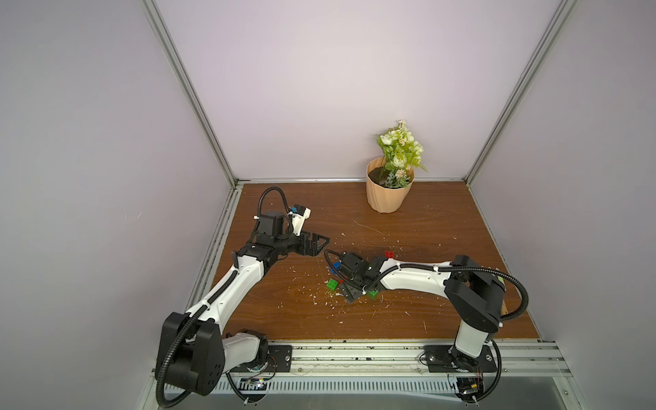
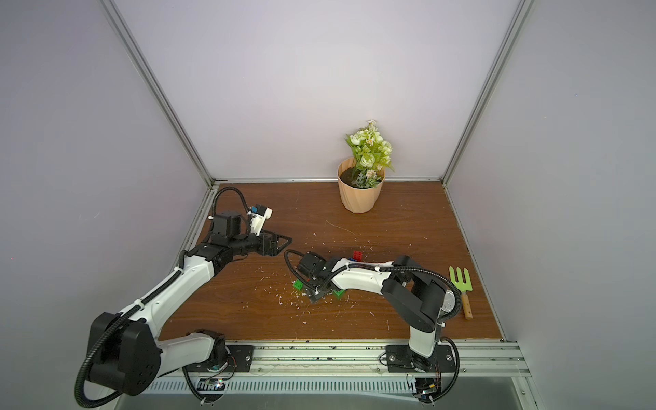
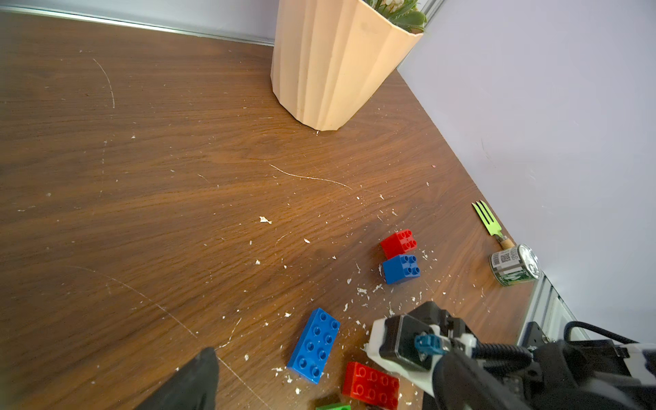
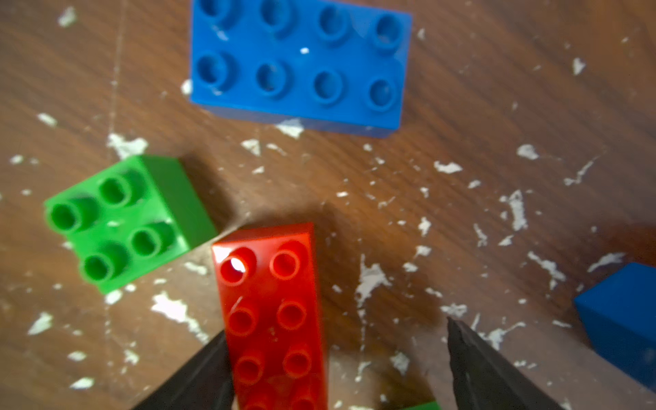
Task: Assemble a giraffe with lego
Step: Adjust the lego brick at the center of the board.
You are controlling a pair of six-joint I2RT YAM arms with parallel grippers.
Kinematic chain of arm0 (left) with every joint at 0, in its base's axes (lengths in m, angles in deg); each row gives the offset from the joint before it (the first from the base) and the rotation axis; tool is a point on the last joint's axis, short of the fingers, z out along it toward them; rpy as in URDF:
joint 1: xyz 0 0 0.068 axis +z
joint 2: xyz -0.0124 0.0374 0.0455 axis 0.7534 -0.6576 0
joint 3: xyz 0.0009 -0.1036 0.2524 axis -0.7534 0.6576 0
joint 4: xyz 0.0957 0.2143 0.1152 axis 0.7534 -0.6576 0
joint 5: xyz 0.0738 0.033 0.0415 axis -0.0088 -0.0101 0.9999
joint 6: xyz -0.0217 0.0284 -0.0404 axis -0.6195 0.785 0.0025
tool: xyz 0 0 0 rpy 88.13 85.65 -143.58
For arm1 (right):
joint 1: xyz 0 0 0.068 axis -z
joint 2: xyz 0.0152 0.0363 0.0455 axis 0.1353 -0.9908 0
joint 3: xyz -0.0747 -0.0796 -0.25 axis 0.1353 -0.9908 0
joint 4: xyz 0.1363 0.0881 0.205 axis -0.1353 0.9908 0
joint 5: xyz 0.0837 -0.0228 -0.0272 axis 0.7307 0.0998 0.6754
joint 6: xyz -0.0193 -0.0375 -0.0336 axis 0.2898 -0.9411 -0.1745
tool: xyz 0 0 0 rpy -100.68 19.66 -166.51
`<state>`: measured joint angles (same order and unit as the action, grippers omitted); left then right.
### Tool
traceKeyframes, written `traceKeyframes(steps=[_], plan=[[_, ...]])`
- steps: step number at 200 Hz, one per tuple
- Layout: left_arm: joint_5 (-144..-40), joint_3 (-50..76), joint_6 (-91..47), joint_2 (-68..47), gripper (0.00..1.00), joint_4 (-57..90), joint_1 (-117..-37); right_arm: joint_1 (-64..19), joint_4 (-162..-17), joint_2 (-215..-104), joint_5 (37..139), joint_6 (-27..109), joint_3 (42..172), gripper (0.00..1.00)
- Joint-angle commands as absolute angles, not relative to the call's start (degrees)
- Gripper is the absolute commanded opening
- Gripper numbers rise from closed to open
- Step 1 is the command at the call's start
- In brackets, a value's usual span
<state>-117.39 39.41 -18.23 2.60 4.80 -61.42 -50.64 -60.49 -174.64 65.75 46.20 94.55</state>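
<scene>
The lego bricks lie loose and unjoined on the wooden table (image 1: 426,312); no giraffe is in view. My right gripper (image 4: 335,326) is open and low over a long red brick (image 4: 273,319). One finger touches the brick's side and the other stands clear of it. Around it are a long blue brick (image 4: 301,64), a green square brick (image 4: 124,220) and a blue square brick (image 4: 621,319). A red square brick (image 1: 389,254) and a second green brick (image 1: 372,294) show in a top view. My left gripper (image 1: 319,245) hovers open and empty, apart from the bricks.
A peach flower pot (image 1: 388,193) stands at the back. A green garden fork (image 2: 460,284) and a tin can (image 3: 514,264) lie by the right wall. White flakes litter the table. Walls enclose three sides.
</scene>
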Motion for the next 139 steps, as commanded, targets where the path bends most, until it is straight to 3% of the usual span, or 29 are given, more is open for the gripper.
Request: traceKeyframes(steps=[1, 84, 139], plan=[[-116.9, 38.9, -18.5, 2.6, 0.99, 4.3, -61.9, -47.9, -59.3, -172.8, 63.3, 43.0, 94.4, 0.92], [-116.9, 39.0, -18.5, 2.7, 0.99, 4.5, -61.9, -43.6, -60.4, -169.6, 69.6, 38.1, 94.0, 0.91], [-117.1, 38.9, -18.6, 2.7, 0.99, 4.5, -62.0, -43.1, -60.5, -169.7, 67.9, 39.3, 90.7, 0.9]])
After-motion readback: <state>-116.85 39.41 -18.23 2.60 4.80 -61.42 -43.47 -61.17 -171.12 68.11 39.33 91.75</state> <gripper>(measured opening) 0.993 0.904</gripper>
